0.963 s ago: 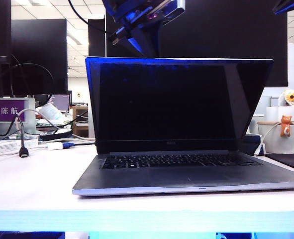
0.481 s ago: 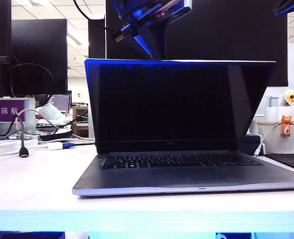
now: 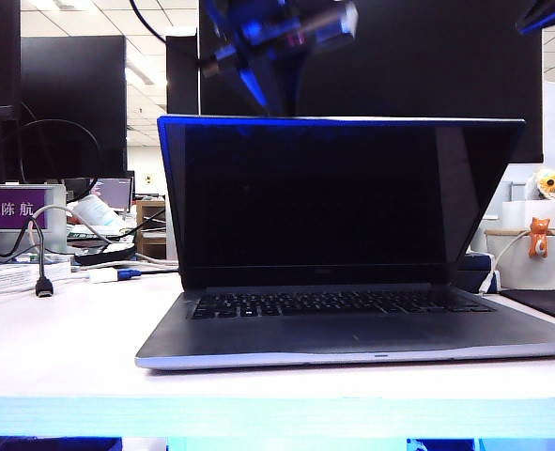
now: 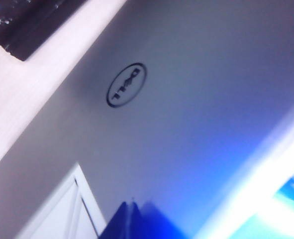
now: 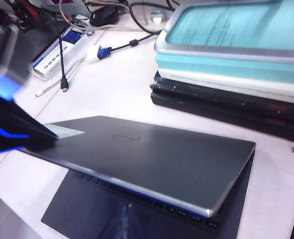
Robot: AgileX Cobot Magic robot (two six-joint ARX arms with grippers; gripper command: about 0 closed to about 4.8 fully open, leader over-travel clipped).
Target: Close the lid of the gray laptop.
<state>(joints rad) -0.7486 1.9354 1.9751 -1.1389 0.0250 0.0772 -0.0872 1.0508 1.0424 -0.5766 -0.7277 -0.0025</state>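
While partly raised over the keyboard [image 3: 338,303], lid [image 3: 315,193] tilted forward toward the exterior camera, glossy black screen facing the keys; outer silver-gray face with round logo [image 4: 126,84] filling the left wrist view. Gray laptop [image 3: 352,329] resting on white counter [image 3: 61,357], near its front edge, base flat, palm rest toward the camera. Left gripper [image 3: 268,89] seen just above the lid's top edge, left of centre; contact with the edge not confirmable, and finger spacing cannot be told owing to blur. Right gripper [image 5: 122,219] hovering above the laptop, only a faint blurred tip visible in the right wrist view; fingers together; clamped on nothing visible. Behind the laptop: stack of books [image 5: 231,74] on the counter, black cable [image 3: 42,272] and blue-ended connector [image 5: 99,52] lying to the left, large black monitor [image 3: 427,56] in the background, white cup with small orange cat figure [image 3: 540,235] at far right.
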